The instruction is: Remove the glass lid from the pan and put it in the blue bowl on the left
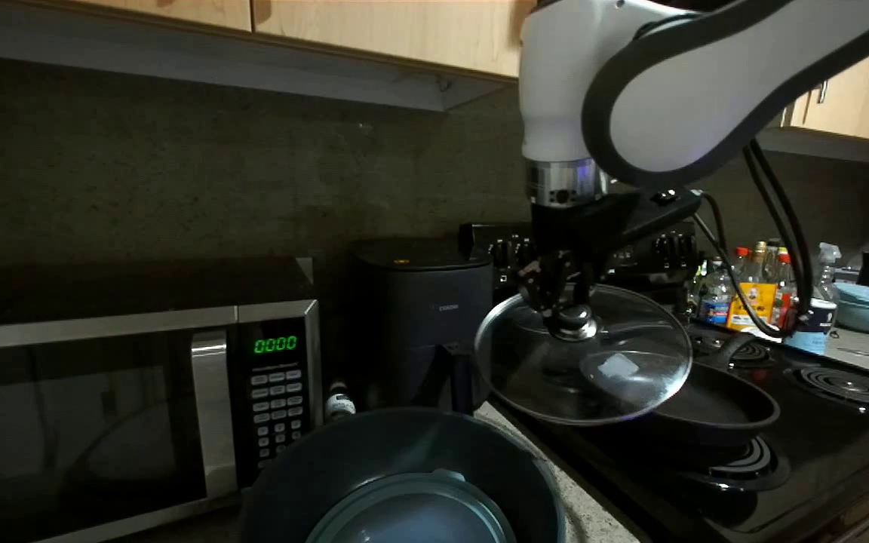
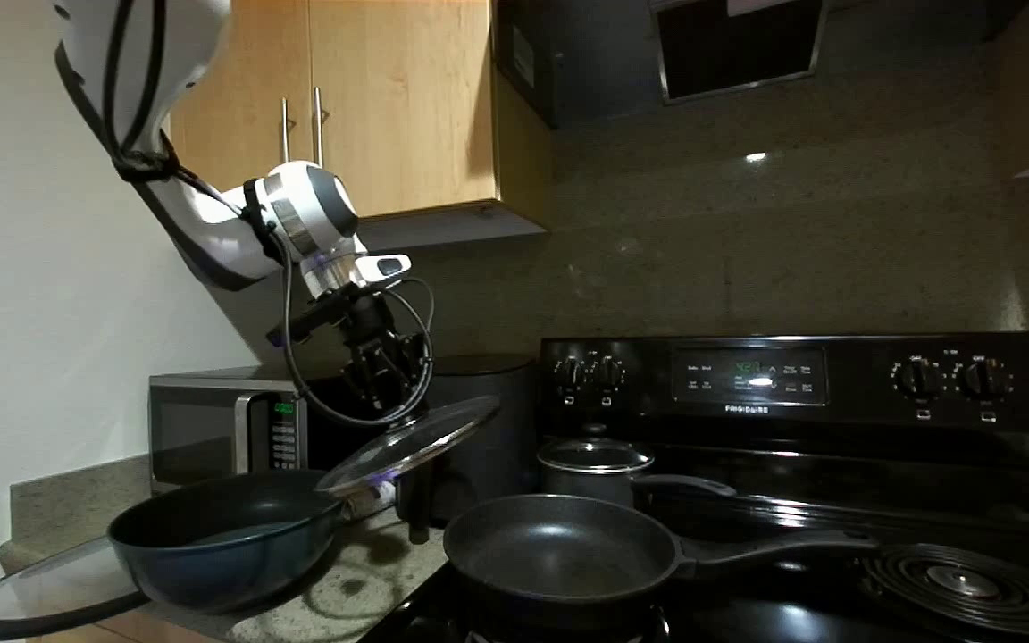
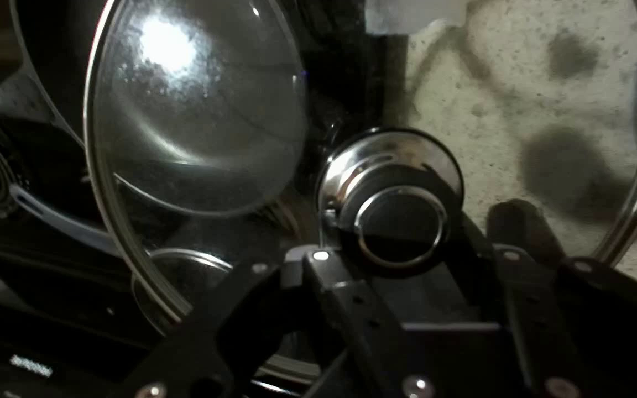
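Observation:
My gripper (image 1: 566, 308) is shut on the dark knob of the glass lid (image 1: 623, 377) and holds it in the air, tilted. The gripper (image 2: 394, 406) and lid (image 2: 421, 446) also show in an exterior view, where the lid's low edge overlaps the blue bowl's right rim; I cannot tell if they touch. In the wrist view the knob (image 3: 401, 226) sits between the fingertips. The black pan (image 2: 568, 549) stands uncovered on the stove; it also shows partly behind the lid (image 1: 736, 400). The blue bowl (image 2: 229, 567) stands on the counter; a paler teal round piece (image 1: 412, 513) lies inside.
A dark air fryer (image 1: 419, 317) and microwave (image 1: 102, 407) stand behind the bowl. A small lidded pot (image 2: 590, 487) stands behind the pan. A flat dark-rimmed glass disc (image 2: 50, 589) lies left of the bowl. Bottles (image 1: 755, 294) stand beyond the stove. A cabinet (image 2: 407, 107) hangs above.

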`<state>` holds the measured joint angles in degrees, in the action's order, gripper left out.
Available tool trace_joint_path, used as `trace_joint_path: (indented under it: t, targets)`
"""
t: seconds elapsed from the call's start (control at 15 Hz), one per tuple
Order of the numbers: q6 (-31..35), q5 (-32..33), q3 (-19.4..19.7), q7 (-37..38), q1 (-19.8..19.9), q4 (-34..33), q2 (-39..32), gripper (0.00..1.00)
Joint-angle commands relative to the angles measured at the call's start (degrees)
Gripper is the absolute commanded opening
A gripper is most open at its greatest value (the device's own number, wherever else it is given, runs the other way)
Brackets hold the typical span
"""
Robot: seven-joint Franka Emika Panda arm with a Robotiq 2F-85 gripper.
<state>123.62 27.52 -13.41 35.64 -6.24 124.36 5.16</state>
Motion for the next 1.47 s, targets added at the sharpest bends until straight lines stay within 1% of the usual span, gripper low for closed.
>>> trace_joint_path:
  t: [0.0, 0.2, 0.27, 0.33, 0.4, 0.47, 0.53, 0.6, 0.67, 0.87, 0.93, 1.07, 1.4]
  targets:
    - [-4.31, 5.38, -2.9, -2.6, -4.09, -8.88, -4.47, 0.24]
    - [-5.9, 8.37, -4.25, -5.6, -8.07, -14.29, -9.34, 0.24]
    - [-6.46, 8.35, -4.47, -7.35, -9.32, -15.77, -11.22, 0.24]
    - [-6.81, 7.32, -4.46, -9.87, -10.36, -16.88, -12.73, 0.24]
    - [-7.07, 4.88, -4.35, -12.97, -11.11, -17.74, -14.02, 0.24]
    - [-6.89, 2.85, -4.14, -16.05, -11.52, -18.22, -15.02, 0.24]
    - [-6.47, 2.22, -3.41, -18.03, -11.47, -18.18, -15.38, 0.24]
    - [-4.81, 3.84, -2.92, -12.17, -12.67, -15.99, -14.66, 0.24]
    - [-4.7, 3.57, -2.69, -12.67, -12.94, -16.28, -15.6, 0.49]
    - [-4.66, 3.57, -2.12, -12.56, -13.29, -16.26, -16.4, 0.49]
    - [-4.32, 3.41, -2.49, -13.29, -13.56, -16.5, -16.99, 0.24]
    - [-4.38, 3.34, -3.45, -15.19, -14.98, -17.67, -18.79, 0.24]
    - [-5.8, 3.81, -4.8, -20.25, -20.44, -21.54, -23.85, 0.24]
